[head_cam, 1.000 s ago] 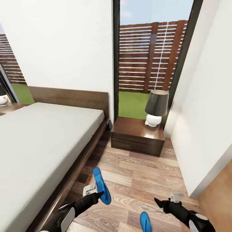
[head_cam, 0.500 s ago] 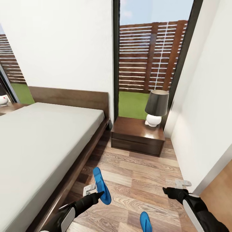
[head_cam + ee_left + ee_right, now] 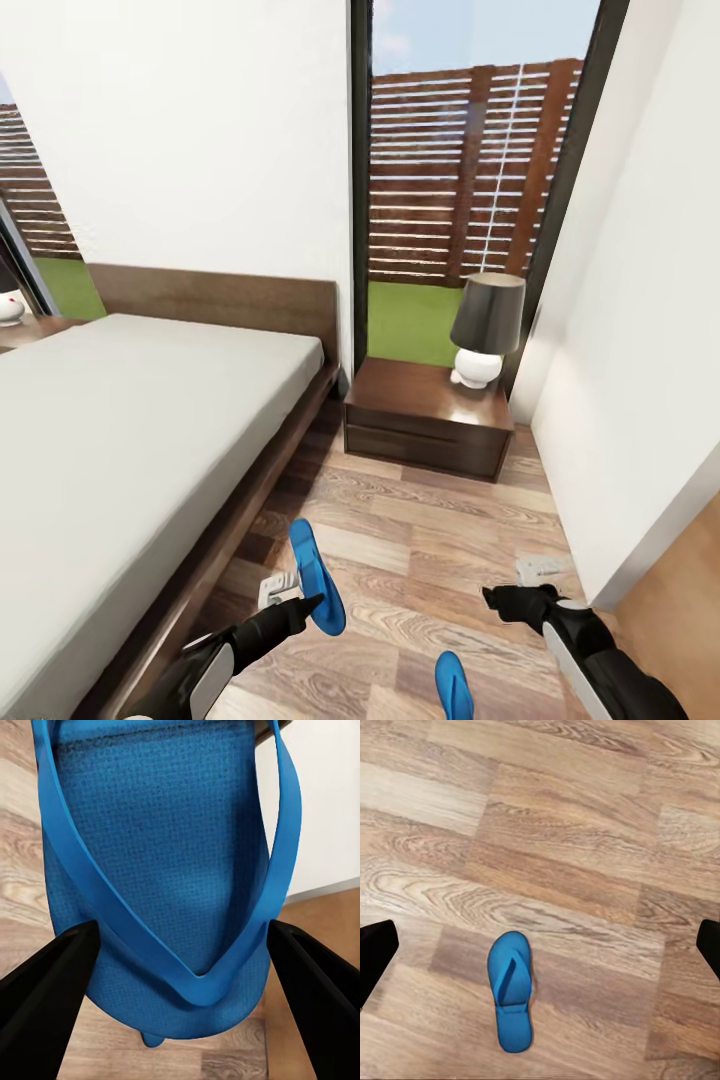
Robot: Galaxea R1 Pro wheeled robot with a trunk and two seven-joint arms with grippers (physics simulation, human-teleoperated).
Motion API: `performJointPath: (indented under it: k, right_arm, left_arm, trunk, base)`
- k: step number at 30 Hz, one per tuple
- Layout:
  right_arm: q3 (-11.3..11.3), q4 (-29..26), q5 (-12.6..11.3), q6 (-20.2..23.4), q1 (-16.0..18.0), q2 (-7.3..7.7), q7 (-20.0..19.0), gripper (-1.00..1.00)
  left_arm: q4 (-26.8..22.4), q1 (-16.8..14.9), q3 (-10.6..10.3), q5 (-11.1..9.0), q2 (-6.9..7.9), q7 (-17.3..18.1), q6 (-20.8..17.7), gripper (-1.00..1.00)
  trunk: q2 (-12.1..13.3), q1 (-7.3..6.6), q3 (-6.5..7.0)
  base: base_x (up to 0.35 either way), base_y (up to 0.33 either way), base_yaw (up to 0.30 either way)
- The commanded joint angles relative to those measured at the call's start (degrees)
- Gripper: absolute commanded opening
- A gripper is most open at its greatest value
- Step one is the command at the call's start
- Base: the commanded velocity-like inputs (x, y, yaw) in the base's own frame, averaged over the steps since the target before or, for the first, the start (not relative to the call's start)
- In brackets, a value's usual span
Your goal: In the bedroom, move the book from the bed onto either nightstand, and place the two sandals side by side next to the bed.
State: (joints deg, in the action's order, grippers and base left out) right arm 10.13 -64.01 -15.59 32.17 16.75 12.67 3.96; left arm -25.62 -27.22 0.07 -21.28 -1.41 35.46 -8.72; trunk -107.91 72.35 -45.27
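The sandal (image 3: 317,577) in my left gripper (image 3: 300,600) hung on edge, heel end up, over the floor (image 3: 440,540) just off the bed (image 3: 120,440) frame's long side. In the left wrist view that sandal (image 3: 161,870) sat between the two fingers (image 3: 45,997), strap toward the camera; I judged the grip firm but could not see the contact itself. The other sandal (image 3: 452,687) lay flat on the floor, strap up, near the lower edge of the head view and well apart from the bed. From the right wrist camera it (image 3: 510,990) lay below the right gripper (image 3: 505,598), whose fingers (image 3: 375,949) showed spread wide at the picture's sides, holding nothing. No book showed on the mattress I could see. The nightstand (image 3: 428,420) stood against the window wall at the bed's head corner, a lamp (image 3: 485,328) on its far right part.

To do this step well, I reckoned I should lower the held sandal flat, sole down, parallel to the bed's side rail and close to it, leaving room beside it for the second. Letting go while it stood on edge risked it toppling askew. Then I would bring the right gripper down over the lying sandal, lined up with its length.
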Motion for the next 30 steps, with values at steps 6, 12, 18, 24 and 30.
performJointPath:
  k: [6, 12, 18, 24, 30]
  right_arm:
    - [1.7, 3.35, 0.08, 0.02, 0.04, -0.58, 0.76, 1.0]
    - [1.59, 4.31, 0.37, 0.08, 0.04, -0.63, 0.65, 1.0]
    - [1.09, 3.92, 0.31, 0.25, 0.04, -0.32, 0.34, 1.0]
    - [1.03, 3.9, 0.28, 0.29, 0.04, -0.36, 0.47, 1.0]
    - [0.95, 3.9, 0.16, 0.37, 0.04, -0.31, 0.73, 1.0]
  left_arm:
    - [-0.04, -0.02, 0.02, -0.6, 0.0, 0.13, -0.6, -1.0]
    - [-0.05, -0.02, 0.01, -0.58, 0.0, 0.18, -0.6, -1.0]
    - [-0.1, -0.02, 0.02, -0.6, 0.08, 0.38, -0.6, -1.0]
    - [-0.11, -0.02, 0.02, -0.66, 0.09, 0.4, -0.62, -1.0]
    - [-0.09, -0.02, 0.02, -0.69, 0.09, 0.4, -0.68, -1.0]
  trunk:
    - [-2.45, 1.32, -1.13]
    - [-4.85, 2.63, -2.21]
    - [-7.26, 3.95, -3.29]
    - [-9.67, 5.27, -4.36]
    - [-12.07, 6.59, -5.44]
  base:
    - [0.0, 0.0, 0.0]
    - [0.0, 0.0, 0.0]
    - [0.0, 0.0, 0.0]
    - [0.0, 0.0, 0.0]
    - [0.0, 0.0, 0.0]
